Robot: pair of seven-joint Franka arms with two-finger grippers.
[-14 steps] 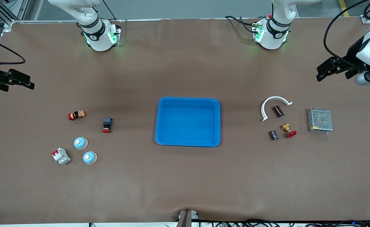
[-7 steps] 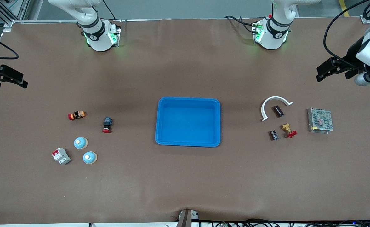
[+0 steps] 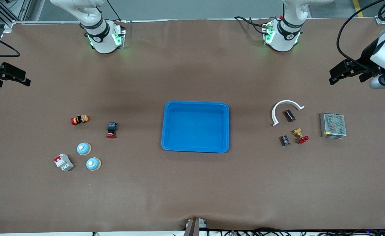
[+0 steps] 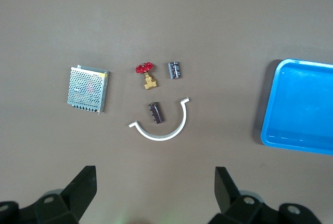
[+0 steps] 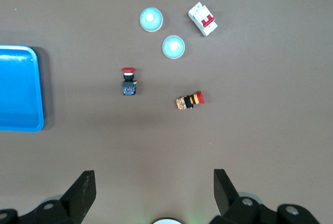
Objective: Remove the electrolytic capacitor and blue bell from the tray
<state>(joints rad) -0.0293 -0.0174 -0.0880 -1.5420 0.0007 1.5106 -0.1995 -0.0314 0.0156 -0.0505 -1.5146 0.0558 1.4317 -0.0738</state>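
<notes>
Two black capacitors lie toward the left arm's end of the table: one (image 3: 289,115) (image 4: 155,113) inside a white arc, the other (image 3: 285,140) (image 4: 175,70) nearer the front camera. Two blue dome bells (image 3: 84,148) (image 3: 93,164) sit toward the right arm's end, seen in the right wrist view as bell (image 5: 151,19) and bell (image 5: 173,47). A blue tray (image 3: 166,131) lies mid-table. My left gripper (image 3: 347,77) (image 4: 154,177) hangs open and empty over bare table near its end. My right gripper (image 3: 12,81) (image 5: 154,174) hangs open and empty over the table's edge at its end.
Beside the capacitors are a white arc (image 3: 285,104), a brass valve with a red handle (image 3: 299,135) and a metal mesh box (image 3: 333,125). Near the bells are a white-red breaker (image 3: 63,162), a red-capped black button (image 3: 111,129) and an orange-black button (image 3: 80,120).
The right gripper has drifted a little toward its end of the table and away from the front camera. The left gripper has hardly moved. Nothing on the table has shifted.
</notes>
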